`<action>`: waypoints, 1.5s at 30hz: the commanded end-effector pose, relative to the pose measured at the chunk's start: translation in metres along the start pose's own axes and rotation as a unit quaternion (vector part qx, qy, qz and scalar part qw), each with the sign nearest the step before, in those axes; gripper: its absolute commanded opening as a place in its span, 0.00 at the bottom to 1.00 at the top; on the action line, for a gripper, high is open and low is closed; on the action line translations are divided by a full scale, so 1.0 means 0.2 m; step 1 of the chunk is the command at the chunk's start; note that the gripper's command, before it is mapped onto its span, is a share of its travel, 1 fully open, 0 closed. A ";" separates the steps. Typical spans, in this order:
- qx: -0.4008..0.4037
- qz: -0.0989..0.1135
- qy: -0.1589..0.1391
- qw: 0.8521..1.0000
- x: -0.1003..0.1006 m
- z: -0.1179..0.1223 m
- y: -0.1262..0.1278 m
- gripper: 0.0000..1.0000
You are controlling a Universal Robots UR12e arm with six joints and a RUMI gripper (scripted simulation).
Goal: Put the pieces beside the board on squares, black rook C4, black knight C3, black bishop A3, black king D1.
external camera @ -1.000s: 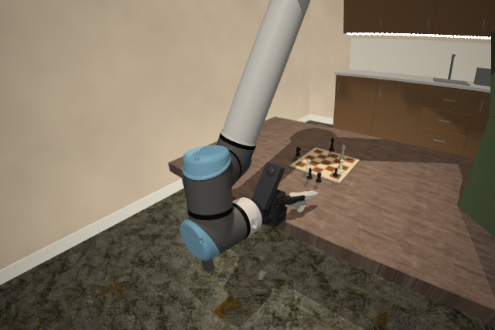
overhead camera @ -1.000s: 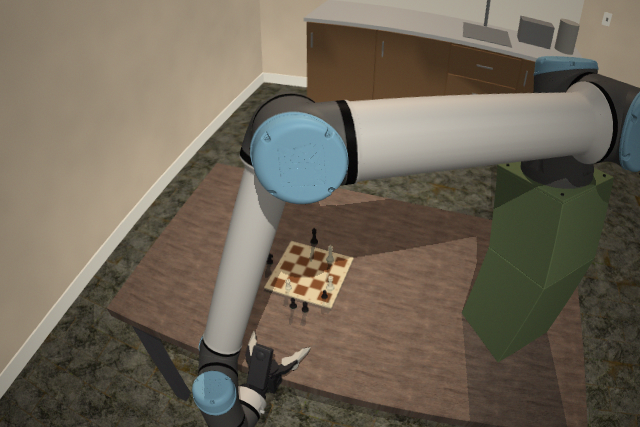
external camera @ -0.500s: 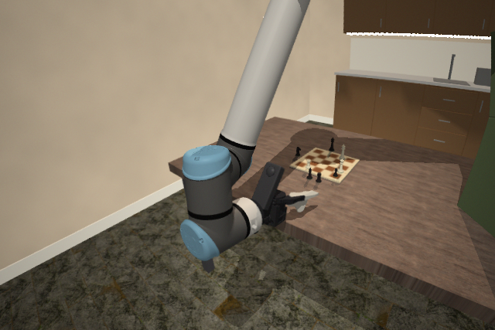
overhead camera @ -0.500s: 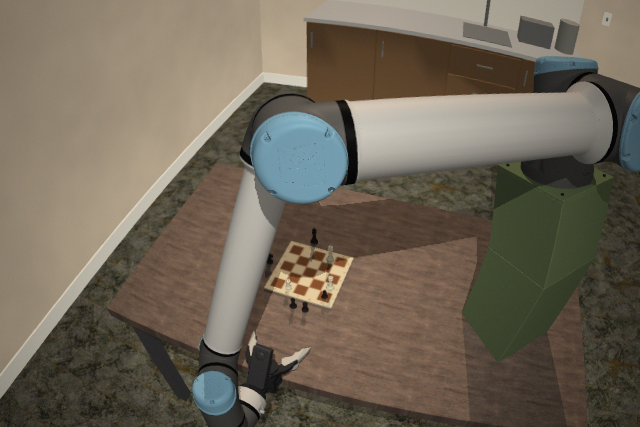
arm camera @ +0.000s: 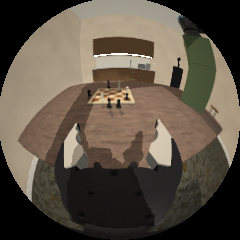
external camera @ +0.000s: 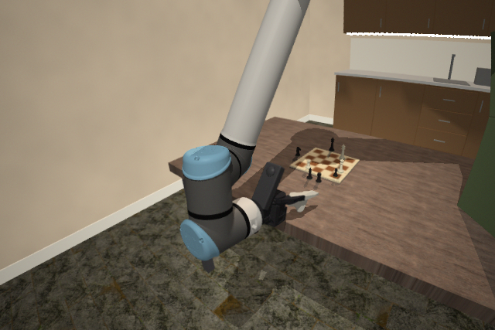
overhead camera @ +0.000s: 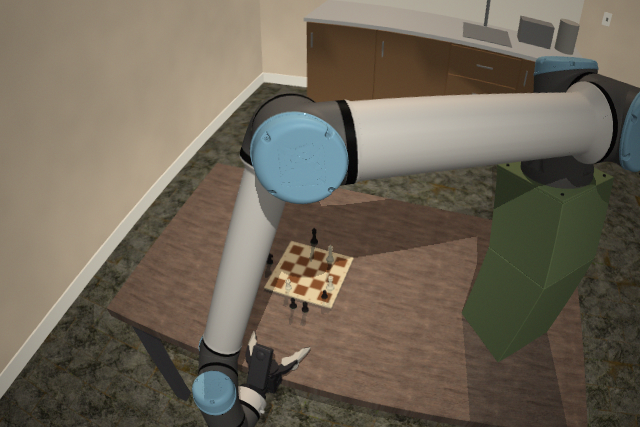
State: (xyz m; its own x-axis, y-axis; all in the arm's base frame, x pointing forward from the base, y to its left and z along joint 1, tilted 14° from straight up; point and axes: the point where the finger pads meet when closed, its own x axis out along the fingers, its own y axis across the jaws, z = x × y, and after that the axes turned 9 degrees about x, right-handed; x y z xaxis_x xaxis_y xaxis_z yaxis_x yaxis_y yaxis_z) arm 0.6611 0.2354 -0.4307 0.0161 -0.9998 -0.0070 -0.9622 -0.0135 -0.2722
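My gripper [overhead camera: 280, 341] [external camera: 309, 200] [arm camera: 116, 121] is open and empty, in front of the board near the table's front edge. The chessboard [overhead camera: 342, 276] [external camera: 348, 169] lies on the table beyond it. The black bishop [overhead camera: 293, 303] [external camera: 309, 173] and black rook [overhead camera: 305, 307] [external camera: 319, 177] stand side by side off the board's near edge. The black knight [overhead camera: 269, 259] [external camera: 298, 151] stands off the left edge, close to the forearm in the top view. The black king [overhead camera: 314, 236] [external camera: 332, 144] stands behind the far edge.
On the board stand a black pawn [overhead camera: 324, 295] [external camera: 336, 172], a tall white piece [overhead camera: 330, 255] [external camera: 343, 152], another white piece [overhead camera: 330, 283] [external camera: 341, 166] and a small white piece [overhead camera: 288, 285] [external camera: 308, 164]. The green robot pedestal [overhead camera: 537, 257] stands at the right.
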 end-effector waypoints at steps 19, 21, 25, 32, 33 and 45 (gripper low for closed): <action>0.000 0.000 0.000 1.000 -0.09 -0.42 -0.06 1.00; 0.000 0.000 0.000 1.000 -0.09 -0.43 -0.06 1.00; 0.000 0.000 0.000 1.000 -0.09 -0.43 -0.06 1.00; 0.002 0.002 -0.001 1.000 -0.09 -0.42 -0.06 1.00; 0.002 0.002 -0.001 1.000 -0.09 -0.42 -0.06 1.00; 0.042 0.037 -0.021 0.998 -0.05 -0.42 -0.06 1.00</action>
State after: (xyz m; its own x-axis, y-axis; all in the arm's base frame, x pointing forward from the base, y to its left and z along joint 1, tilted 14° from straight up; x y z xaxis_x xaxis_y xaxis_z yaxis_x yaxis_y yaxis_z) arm 0.6489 0.2480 -0.3473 -0.0182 -0.9990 -0.0400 -0.9480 0.0299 -0.3169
